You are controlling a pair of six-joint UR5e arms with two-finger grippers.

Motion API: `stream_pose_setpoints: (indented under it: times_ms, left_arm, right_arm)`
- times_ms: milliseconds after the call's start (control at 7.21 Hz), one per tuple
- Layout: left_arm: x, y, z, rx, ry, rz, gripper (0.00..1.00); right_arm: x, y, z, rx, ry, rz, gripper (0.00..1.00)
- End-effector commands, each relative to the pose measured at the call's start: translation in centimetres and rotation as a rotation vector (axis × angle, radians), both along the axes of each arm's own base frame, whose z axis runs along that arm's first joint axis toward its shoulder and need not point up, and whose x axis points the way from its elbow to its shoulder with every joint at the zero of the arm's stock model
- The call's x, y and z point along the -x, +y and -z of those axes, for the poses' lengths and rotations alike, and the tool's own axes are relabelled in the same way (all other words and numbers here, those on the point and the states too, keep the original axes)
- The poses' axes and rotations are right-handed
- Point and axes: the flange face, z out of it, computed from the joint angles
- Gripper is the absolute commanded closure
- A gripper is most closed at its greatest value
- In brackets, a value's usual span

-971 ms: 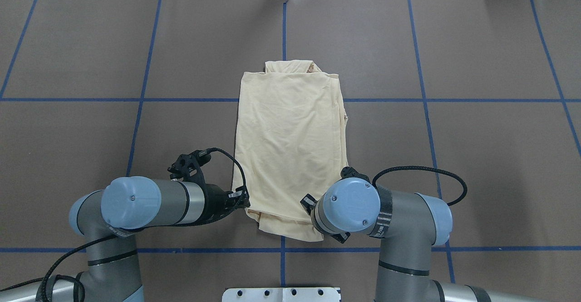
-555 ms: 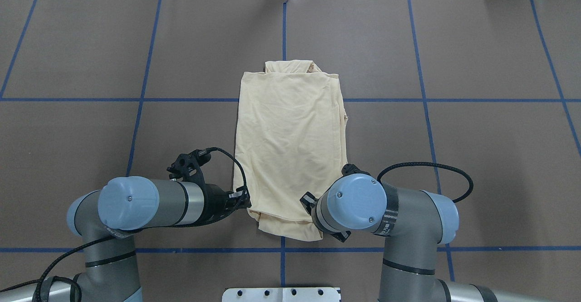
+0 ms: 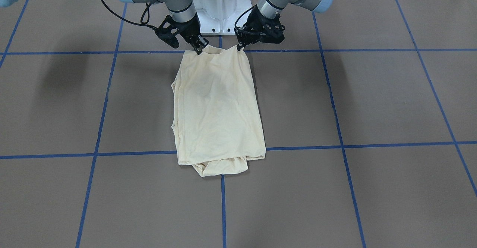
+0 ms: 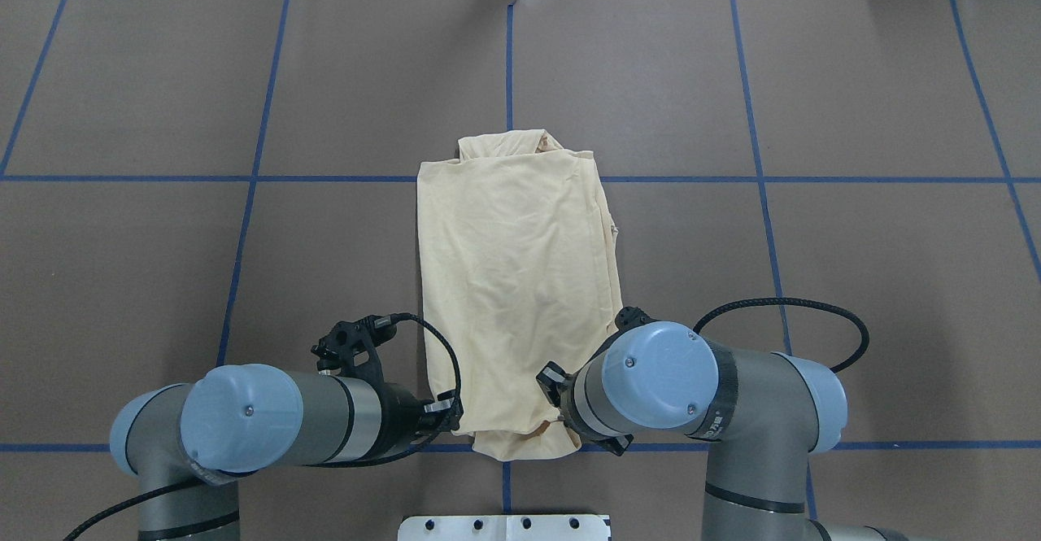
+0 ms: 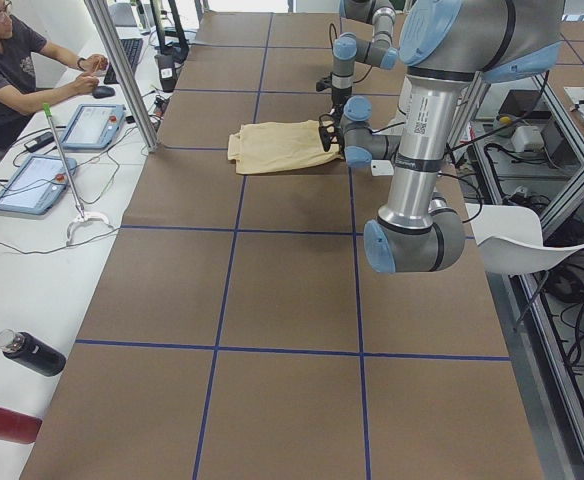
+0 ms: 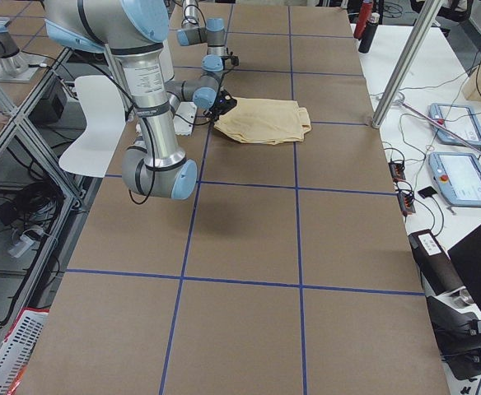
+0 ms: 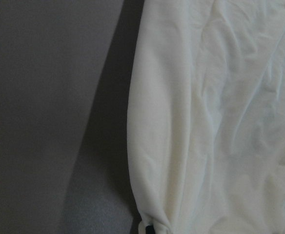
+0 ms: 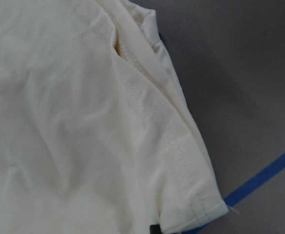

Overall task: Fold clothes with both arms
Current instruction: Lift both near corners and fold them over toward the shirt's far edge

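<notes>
The left claw (image 3: 239, 47) is pinching one near corner of the shirt (image 3: 218, 106), squeezed tight on it. The right claw (image 3: 198, 49) is pinching the other near corner the same way. Both corners are sitting a little above the desk (image 3: 372, 99). The rest of the shirt is lying flat in the middle of the desk, folded into a long shape. It is looking soft, light and floppy, so it will probably sag and bunch up. Holding it by the two corners, with both claws going together, seems best.
</notes>
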Motion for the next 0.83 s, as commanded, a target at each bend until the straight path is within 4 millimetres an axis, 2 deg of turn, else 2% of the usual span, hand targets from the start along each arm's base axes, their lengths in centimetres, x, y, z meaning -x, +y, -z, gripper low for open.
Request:
stream_pose_setpoints:
  times_ms: [0, 139, 277, 555, 693]
  left_arm:
    - [-0.3, 3.9, 1.1, 0.005, -0.025, -0.068, 1.00]
    - [-0.3, 3.9, 1.0, 0.005, -0.028, -0.069, 1.00]
    - [0.0, 3.0, 1.1, 0.002, -0.027, -0.053, 1.00]
    - [1.7, -0.6, 1.4, -0.005, -0.024, 0.010, 1.00]
    - [2.6, -2.2, 1.8, -0.007, -0.017, 0.040, 1.00]
  right_arm:
    - [-0.8, 2.6, -0.8, 0.015, -0.003, 0.058, 1.00]
    - [-1.2, 2.2, -0.5, 0.014, -0.011, 0.052, 1.00]
    - [-1.8, 0.3, -0.5, -0.010, -0.013, 0.037, 1.00]
    - [-5.1, -5.3, 0.1, -0.049, -0.036, 0.026, 1.00]
    - [-6.5, -7.5, 1.0, -0.055, -0.059, 0.018, 1.00]
